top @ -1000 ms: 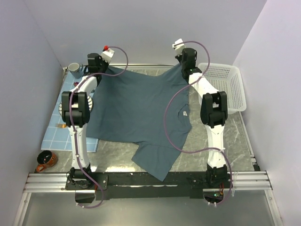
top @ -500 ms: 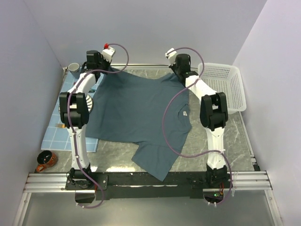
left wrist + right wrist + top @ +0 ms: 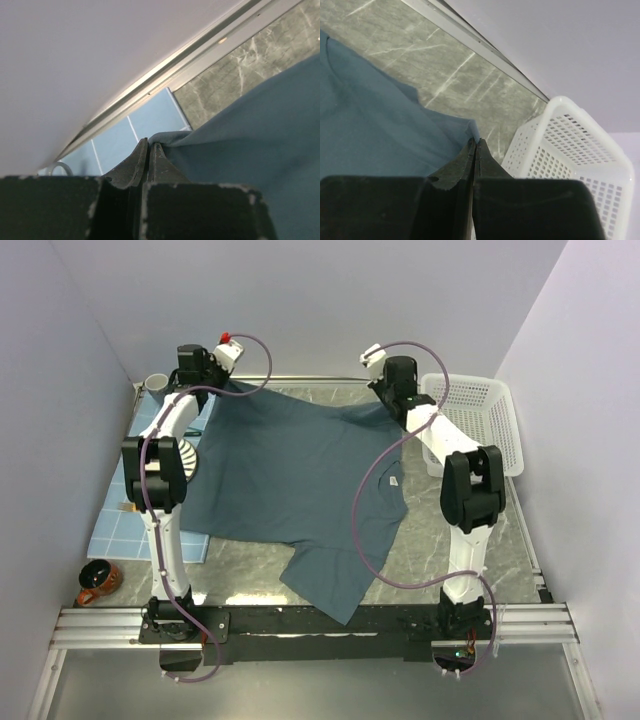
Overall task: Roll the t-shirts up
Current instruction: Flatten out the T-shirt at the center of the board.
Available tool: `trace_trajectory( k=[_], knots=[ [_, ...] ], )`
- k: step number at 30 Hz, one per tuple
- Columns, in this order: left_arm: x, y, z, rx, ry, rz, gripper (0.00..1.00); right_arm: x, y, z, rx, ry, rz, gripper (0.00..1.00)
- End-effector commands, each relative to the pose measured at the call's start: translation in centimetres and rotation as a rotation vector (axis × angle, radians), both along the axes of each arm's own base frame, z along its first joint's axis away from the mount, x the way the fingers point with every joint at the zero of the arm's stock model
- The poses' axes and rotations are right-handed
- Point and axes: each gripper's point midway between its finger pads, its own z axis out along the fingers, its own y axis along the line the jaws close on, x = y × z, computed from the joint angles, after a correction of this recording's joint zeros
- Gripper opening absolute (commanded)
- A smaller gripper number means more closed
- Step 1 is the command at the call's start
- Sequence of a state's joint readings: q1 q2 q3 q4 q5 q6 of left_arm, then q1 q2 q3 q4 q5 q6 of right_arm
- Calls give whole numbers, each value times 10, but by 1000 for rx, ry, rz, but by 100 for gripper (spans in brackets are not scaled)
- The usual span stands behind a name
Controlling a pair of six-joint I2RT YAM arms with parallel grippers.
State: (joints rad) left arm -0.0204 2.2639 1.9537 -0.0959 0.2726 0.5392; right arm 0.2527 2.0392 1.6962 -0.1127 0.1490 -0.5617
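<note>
The dark slate-blue t-shirt lies spread across the table, one sleeve hanging toward the near edge. My left gripper is shut on the shirt's far left corner, at the back of the table. In the left wrist view the closed jaws pinch the cloth edge. My right gripper is shut on the far right corner. In the right wrist view the jaws pinch the hem next to the basket.
A white plastic basket stands at the back right, also in the right wrist view. A light blue checked placemat lies at the left under the shirt. A grey cup stands back left. A brown mug sits near left.
The right gripper has carried the shirt's far right corner a little toward the near edge, the left one has hardly moved. The far edge of the shirt is about as wide as before.
</note>
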Motion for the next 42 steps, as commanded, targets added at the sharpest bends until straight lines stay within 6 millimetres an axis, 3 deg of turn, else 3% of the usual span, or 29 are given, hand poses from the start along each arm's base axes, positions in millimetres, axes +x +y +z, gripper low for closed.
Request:
trace_trajectory(
  k=[1, 7, 14, 21, 24, 33, 37, 41, 42],
  knots=[
    [10, 0, 34, 152, -112, -59, 1, -7, -18, 42, 34, -58, -59, 0],
    [5, -11, 20, 205, -71, -88, 1, -31, -17, 48, 86, -27, -65, 0],
    [-11, 2, 6, 267, -17, -60, 1, -58, -18, 34, 86, 25, -61, 0],
    [-22, 32, 10, 294, -41, 6, 1, -76, -19, 25, 89, 59, -59, 0],
    [-28, 33, 12, 294, -35, 1, 1, -83, -17, 25, 103, 77, -53, 0],
    [-32, 32, 48, 294, -134, 0, 1, -112, 2, 37, 175, 102, -43, 0],
    [-41, 31, 51, 302, -130, -21, 1, -133, 12, 30, 185, 134, -29, 0],
    [-57, 33, 40, 336, -110, -30, 1, -145, 13, 27, 191, 150, -29, 0],
    [-55, 36, 47, 351, -148, -21, 1, -148, 12, 28, 195, 152, -32, 0]
  ],
)
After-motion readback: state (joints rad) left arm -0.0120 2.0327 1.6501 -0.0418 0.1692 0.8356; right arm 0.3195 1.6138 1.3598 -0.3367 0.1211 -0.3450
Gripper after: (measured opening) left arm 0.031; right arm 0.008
